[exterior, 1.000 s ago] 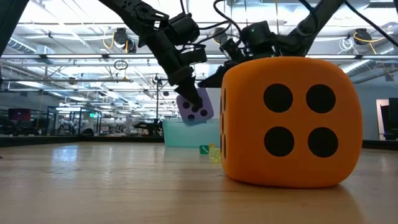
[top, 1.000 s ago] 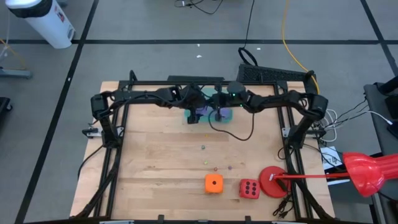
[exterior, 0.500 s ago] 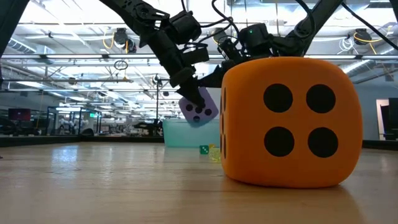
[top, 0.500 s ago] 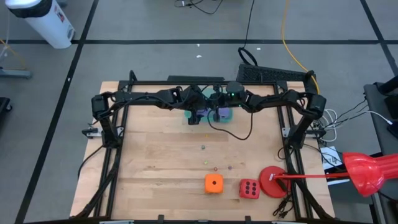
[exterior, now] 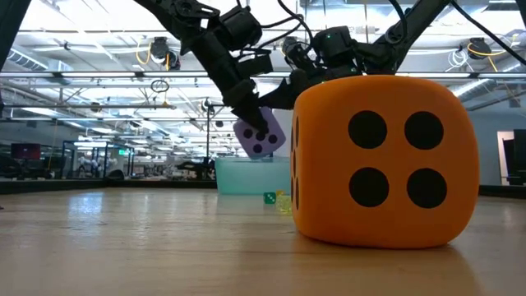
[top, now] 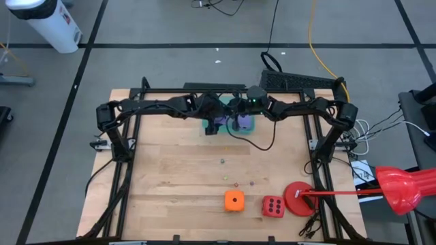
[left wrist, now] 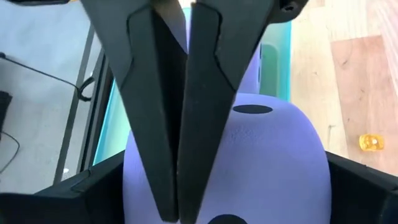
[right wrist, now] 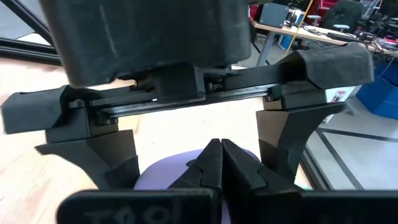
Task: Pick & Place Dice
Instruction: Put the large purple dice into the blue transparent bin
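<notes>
1. Two arms meet at the upper middle of the high view, above a teal bin (top: 246, 126) at the far edge of the wooden table (top: 170, 170).
2. The left gripper (top: 216, 122) comes in from the left of the frame; in the left wrist view its dark fingers (left wrist: 149, 112) are spread wide on either side of a lavender die (left wrist: 267, 168), which hangs over the bin's teal wall.
3. In the low view that lavender die (exterior: 260, 136) hangs tilted in the air at the upper middle, dark pips showing, above the bin (exterior: 246, 174).
4. The right gripper (top: 240, 120) sits just right of the left one; its wrist view shows the fingers (right wrist: 214, 165) closed tip to tip against the same lavender die (right wrist: 168, 171).
5. At the lower middle of the high view an orange die (top: 234, 200) rests on the table, one pip up.
6. Just to its right lies a red die (top: 273, 206), six pips up.
7. Right of that, at the table's edge, sits a flat red disc (top: 298, 198).
</notes>
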You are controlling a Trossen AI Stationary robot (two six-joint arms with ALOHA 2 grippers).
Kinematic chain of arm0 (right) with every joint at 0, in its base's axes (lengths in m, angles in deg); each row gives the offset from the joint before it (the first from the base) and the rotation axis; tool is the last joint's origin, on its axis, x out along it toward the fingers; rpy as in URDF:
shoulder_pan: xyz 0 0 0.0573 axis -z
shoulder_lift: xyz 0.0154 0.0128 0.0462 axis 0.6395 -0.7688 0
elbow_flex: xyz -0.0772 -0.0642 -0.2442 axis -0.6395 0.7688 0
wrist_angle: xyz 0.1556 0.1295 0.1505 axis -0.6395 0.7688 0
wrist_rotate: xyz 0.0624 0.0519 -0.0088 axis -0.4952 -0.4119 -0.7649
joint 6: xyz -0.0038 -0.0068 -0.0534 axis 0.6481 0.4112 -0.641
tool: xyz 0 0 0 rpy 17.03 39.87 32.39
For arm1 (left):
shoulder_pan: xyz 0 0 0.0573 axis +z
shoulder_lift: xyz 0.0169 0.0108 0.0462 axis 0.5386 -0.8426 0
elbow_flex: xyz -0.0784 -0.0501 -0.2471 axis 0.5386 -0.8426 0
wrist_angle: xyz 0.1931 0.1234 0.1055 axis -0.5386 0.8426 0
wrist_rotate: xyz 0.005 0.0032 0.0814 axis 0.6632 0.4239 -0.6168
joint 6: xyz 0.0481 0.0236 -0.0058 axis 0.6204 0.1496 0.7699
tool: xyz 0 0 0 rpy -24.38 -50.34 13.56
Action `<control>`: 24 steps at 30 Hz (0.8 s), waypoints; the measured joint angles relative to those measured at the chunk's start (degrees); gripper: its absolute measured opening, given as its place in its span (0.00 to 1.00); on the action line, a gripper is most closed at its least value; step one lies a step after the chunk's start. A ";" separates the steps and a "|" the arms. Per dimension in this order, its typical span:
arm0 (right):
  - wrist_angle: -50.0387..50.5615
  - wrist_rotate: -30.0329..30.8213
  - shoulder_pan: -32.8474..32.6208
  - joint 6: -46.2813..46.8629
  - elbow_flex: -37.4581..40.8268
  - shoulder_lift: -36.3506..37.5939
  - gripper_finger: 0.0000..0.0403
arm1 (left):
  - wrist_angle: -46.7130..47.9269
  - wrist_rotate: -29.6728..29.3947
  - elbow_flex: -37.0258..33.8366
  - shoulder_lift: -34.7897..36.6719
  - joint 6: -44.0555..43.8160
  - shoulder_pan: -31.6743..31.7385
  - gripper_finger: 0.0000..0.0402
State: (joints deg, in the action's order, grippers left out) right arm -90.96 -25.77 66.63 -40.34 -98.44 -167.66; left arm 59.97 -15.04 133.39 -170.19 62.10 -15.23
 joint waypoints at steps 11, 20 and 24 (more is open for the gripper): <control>0.13 0.58 0.07 1.31 0.07 -0.13 0.00 | 0.68 5.43 0.11 0.03 -9.00 2.02 1.00; 2.66 -0.36 0.08 1.28 0.10 -0.13 0.00 | 0.85 6.09 0.12 0.03 -9.37 2.64 1.00; 3.75 -0.50 0.11 1.24 0.10 -0.15 0.00 | 0.76 6.09 0.13 0.05 -9.40 3.16 1.00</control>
State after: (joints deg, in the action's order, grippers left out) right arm -87.21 -26.27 66.74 -39.11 -98.34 -167.81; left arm 60.73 -8.95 133.52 -170.13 52.70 -12.07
